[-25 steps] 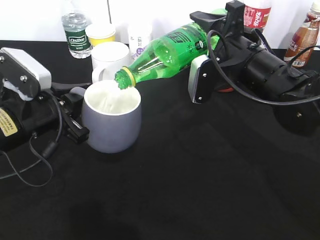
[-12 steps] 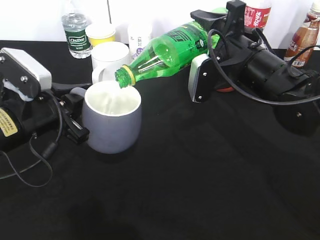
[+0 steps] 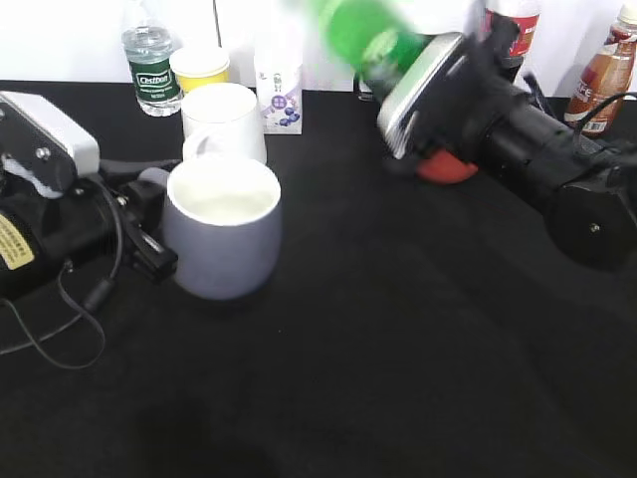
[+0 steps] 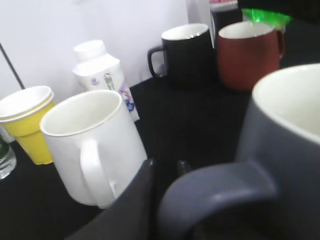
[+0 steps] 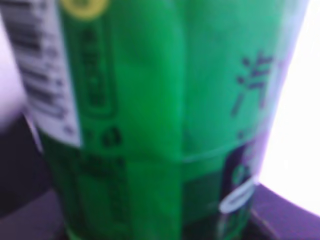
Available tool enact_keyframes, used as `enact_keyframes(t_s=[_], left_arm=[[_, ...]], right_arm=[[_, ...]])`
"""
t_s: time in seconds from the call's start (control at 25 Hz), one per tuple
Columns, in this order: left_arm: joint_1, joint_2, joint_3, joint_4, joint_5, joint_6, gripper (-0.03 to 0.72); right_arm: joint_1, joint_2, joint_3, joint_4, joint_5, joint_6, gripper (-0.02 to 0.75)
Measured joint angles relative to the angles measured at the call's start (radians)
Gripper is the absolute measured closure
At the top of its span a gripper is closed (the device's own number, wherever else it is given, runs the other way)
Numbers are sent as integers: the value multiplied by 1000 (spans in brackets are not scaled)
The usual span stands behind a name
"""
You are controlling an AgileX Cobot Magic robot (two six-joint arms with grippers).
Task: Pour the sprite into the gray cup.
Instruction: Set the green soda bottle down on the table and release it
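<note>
Nearest me, my left gripper [image 3: 149, 234] sits at the handle of the gray cup [image 3: 221, 239], clamped on the loop as far as I can judge; in my left wrist view the handle [image 4: 220, 192] curves right up against my dark finger. The cup is held upright above the black tabletop [image 3: 398, 378], its white inside facing up, and I cannot tell from here how much liquid it holds.

What has changed: half a second ago I held the sprite [image 3: 363, 30] tipped low with its mouth over the cup's rim. Now my right gripper [image 3: 423, 85] has swung it up and away, well apart from the cup, the bottle a green blur near the top of the exterior view. My right wrist view is filled with the green body and its label [image 5: 150, 120], so I am closed on the bottle. I judge that the pouring itself is over and what remains is to set the bottle down upright without catching the things behind.

Further back stand a white mug [image 3: 224, 119], a yellow paper cup [image 3: 199, 68], a small white carton [image 3: 279, 85] and a clear water bottle [image 3: 149, 60]; a red object [image 3: 448, 167] lies under my right arm. A black mug [image 4: 192, 52] and a red-brown mug [image 4: 247, 52] show in the left wrist view. A white wall [image 3: 60, 40] closes the scene
</note>
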Motion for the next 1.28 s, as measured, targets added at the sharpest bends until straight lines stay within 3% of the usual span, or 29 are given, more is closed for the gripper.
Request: enact_keyframes(t_s=[0.08,0.16,0.28,0.4,0.52,0.68,0.92,1.08,1.28], left_arm=[[0,0,2,-82,-16,1,606],[30,0,5,-175,-103,12,606],[172,1,-13,-207,-141,19,606],[331,49,-93,-214,-134,21,606],[406,220,-207,-220,-142,21,606],[410,441,-382,-212,-141,21,606],[410,570,-550,-207,-127,17,607],[410,571,-547,-208,-105,10,565],[410,523,-386,-232,-184,7,475]], right_arm=[[0,0,0,0,1,368,332],[0,0,0,-33,16,601,332],[0,0,0,-142,67,707,332],[0,0,0,-177,68,801,332],[0,0,0,-200,68,856,332],[0,0,0,-271,75,925,332],[0,0,0,-271,79,928,332],[0,0,0,-271,81,928,332],[0,0,0,-267,83,928,332]])
